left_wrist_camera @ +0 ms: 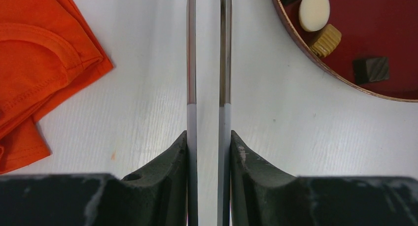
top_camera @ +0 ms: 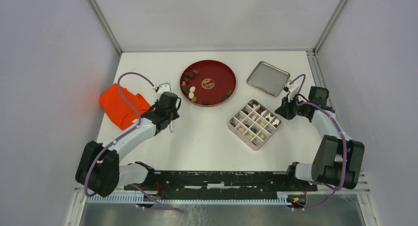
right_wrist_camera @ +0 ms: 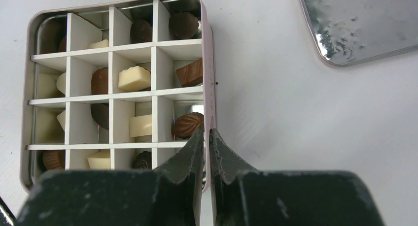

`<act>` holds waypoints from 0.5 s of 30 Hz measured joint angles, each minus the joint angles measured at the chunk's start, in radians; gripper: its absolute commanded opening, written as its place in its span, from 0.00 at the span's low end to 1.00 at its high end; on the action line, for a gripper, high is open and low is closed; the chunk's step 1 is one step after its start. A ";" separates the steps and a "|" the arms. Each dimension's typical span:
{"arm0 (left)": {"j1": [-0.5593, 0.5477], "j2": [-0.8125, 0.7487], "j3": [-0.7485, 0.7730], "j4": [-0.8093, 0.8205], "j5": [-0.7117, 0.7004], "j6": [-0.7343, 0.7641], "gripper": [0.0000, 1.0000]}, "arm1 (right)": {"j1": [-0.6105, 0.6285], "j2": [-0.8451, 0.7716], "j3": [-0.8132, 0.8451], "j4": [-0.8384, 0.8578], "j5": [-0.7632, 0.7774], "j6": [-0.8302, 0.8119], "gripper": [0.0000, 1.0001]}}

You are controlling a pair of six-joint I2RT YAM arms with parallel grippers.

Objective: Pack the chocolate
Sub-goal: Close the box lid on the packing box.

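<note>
Right wrist: right gripper (right_wrist_camera: 207, 136) shut, seemingly near the box (right_wrist_camera: 209, 63) rim

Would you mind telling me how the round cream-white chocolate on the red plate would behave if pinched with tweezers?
The cream-white chocolate looks smooth and rounded, so the thin metal tweezers may slip off it. It is small, so probably light. Pushed, it would likely slide on the glossy red plate rather than roll.

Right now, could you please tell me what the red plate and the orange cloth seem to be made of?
Red plate: probably lacquered wood or plastic; it is glossy, with a thin brownish rim. Orange cloth: knit fabric, matte, with stitched hems and soft folds.
</note>
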 measured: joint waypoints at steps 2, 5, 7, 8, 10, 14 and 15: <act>0.013 0.033 -0.003 0.015 0.014 -0.011 0.02 | 0.000 0.000 0.000 0.000 0.000 0.000 0.13; 0.025 0.084 -0.008 0.038 0.036 -0.031 0.02 | 0.000 0.000 0.000 -0.001 0.000 0.000 0.13; 0.029 0.112 -0.011 0.048 0.048 -0.039 0.02 | 0.000 0.000 0.000 -0.001 0.000 0.000 0.13; 0.033 0.126 -0.014 0.054 0.054 -0.046 0.02 | 0.000 0.000 0.000 -0.002 0.000 0.000 0.13; 0.036 0.152 -0.018 0.064 0.061 -0.061 0.02 | 0.000 0.000 0.000 -0.003 0.000 0.000 0.13; 0.043 0.189 -0.019 0.086 0.076 -0.084 0.03 | 0.001 0.000 0.000 -0.007 0.000 -0.003 0.13; 0.044 0.196 -0.021 0.095 0.078 -0.090 0.04 | 0.002 0.000 0.000 -0.008 0.000 -0.003 0.13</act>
